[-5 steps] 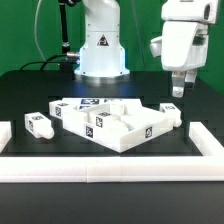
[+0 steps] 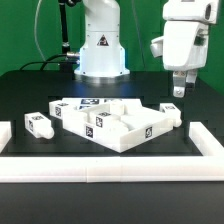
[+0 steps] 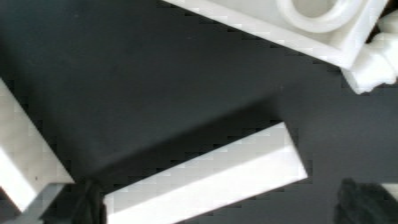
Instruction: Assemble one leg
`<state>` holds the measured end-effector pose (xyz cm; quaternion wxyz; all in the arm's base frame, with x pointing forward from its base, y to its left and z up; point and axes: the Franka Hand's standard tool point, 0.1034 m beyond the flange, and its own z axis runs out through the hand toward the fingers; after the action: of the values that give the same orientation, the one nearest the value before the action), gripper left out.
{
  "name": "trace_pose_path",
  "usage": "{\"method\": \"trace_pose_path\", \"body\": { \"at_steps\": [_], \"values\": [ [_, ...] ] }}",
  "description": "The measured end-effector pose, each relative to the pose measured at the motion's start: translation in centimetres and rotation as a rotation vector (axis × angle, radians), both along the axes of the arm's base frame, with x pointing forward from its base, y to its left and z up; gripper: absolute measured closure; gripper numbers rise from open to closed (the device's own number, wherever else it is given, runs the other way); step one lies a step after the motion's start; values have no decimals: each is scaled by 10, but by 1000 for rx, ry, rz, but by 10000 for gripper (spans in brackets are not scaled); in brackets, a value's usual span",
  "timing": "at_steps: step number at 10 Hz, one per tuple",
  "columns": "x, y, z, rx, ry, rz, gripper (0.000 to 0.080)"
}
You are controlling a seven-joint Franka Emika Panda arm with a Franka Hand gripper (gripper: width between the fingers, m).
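The gripper is hanging with jaws spread wide, gripping nothing. The leg is lying on the table, untouched.

White arm high at the exterior view's right, tool pointing down, fingers spread wide, empty

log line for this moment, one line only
gripper: open, empty, off the table | leg: lying loose at exterior view's left, ungripped | white panel: flat on table
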<state>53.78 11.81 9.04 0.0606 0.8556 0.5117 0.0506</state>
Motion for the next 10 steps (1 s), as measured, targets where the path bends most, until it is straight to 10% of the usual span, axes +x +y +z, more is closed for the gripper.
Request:
{"method": "trace_pose_path", "body": {
  "at_steps": [3,5,10],
  "values": [
    [-9,-12,-3,-2,10,2,150],
    [-51,-33,-13,4,33,-10,150],
    [-56,-37,-16,8,43,-29,150]
  ]
}}
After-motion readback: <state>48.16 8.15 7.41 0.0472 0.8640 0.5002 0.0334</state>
